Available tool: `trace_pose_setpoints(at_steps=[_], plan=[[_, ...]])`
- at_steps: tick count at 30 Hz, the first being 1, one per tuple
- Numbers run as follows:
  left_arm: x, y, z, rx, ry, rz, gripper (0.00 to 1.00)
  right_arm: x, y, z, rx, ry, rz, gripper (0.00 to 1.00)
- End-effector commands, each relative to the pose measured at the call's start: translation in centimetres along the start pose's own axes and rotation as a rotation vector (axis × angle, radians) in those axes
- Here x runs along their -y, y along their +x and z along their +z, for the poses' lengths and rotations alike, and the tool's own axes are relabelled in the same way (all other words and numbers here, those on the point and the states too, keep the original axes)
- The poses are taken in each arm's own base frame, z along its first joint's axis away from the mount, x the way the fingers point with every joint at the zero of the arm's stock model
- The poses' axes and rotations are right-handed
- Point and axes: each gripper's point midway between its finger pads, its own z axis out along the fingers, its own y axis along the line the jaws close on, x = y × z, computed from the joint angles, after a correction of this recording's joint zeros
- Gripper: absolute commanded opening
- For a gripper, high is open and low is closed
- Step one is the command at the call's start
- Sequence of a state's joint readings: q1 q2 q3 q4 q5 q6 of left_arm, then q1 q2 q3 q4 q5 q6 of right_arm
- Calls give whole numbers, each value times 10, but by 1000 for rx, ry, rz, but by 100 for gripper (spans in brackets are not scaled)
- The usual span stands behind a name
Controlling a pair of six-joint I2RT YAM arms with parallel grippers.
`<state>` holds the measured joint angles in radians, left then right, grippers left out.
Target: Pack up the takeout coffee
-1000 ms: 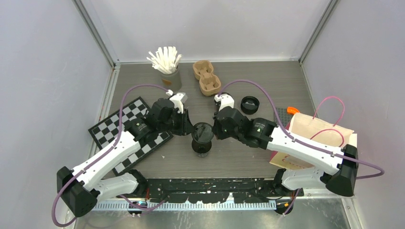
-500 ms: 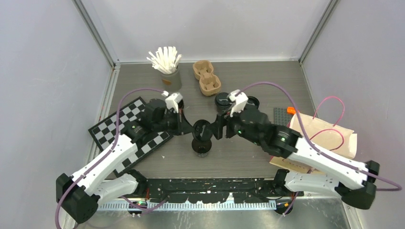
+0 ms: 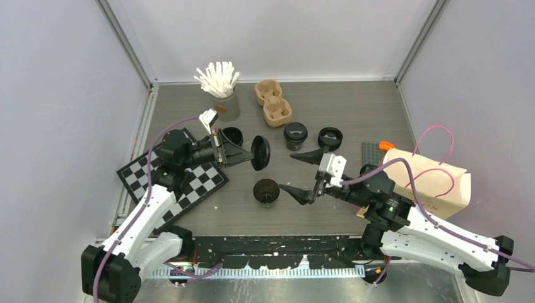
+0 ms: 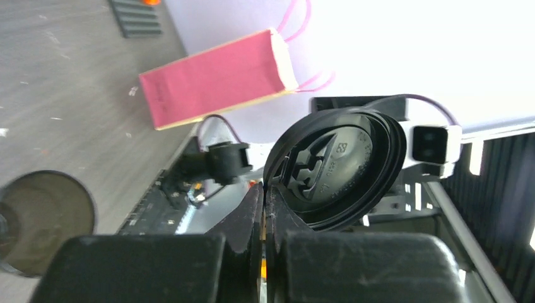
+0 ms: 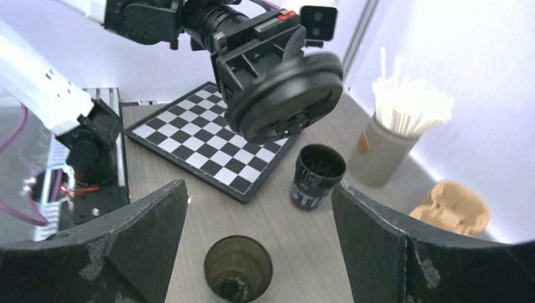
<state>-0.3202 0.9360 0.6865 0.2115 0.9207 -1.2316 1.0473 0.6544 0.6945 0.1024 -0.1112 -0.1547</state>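
Top view: left claw (image 3: 251, 153) clenched on the rim of a round black lid (image 3: 260, 153), held on edge, centre-left, above the surface (image 3: 353, 107). Lidless black cup (image 3: 266, 191) stands upright at centre (lower in frame than the lid). Right claw (image 3: 303, 173) released, jaws wide, just right of that cup; arm reaches in from lower right.

Left wrist: lid's embossed face toward camera, pinched at its lower-left edge.

Right wrist: lid upper centre; lettered cup (image 5: 318, 173) upright beside chessboard (image 5: 208, 142).

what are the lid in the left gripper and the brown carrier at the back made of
The lid looks like moulded black plastic, slightly glossy, with fine embossed marks and a crisp raised rim. The carrier is probably moulded paper pulp: matte tan, with soft rounded cup wells.
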Motion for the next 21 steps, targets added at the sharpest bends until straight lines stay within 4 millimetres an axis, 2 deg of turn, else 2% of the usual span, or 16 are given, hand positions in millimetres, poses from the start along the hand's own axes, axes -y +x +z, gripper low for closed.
trace_pose_setpoints(at_steps=[1, 11, 21], plan=[[49, 17, -14, -98, 182, 15, 0, -9, -45, 3, 243, -80, -288, 89], [32, 34, -18, -157, 162, -43, 0, -11, -53, 23, 291, -109, -424, 89], [19, 46, -15, -150, 143, -95, 0, -16, -38, 44, 246, -158, -491, 91]])
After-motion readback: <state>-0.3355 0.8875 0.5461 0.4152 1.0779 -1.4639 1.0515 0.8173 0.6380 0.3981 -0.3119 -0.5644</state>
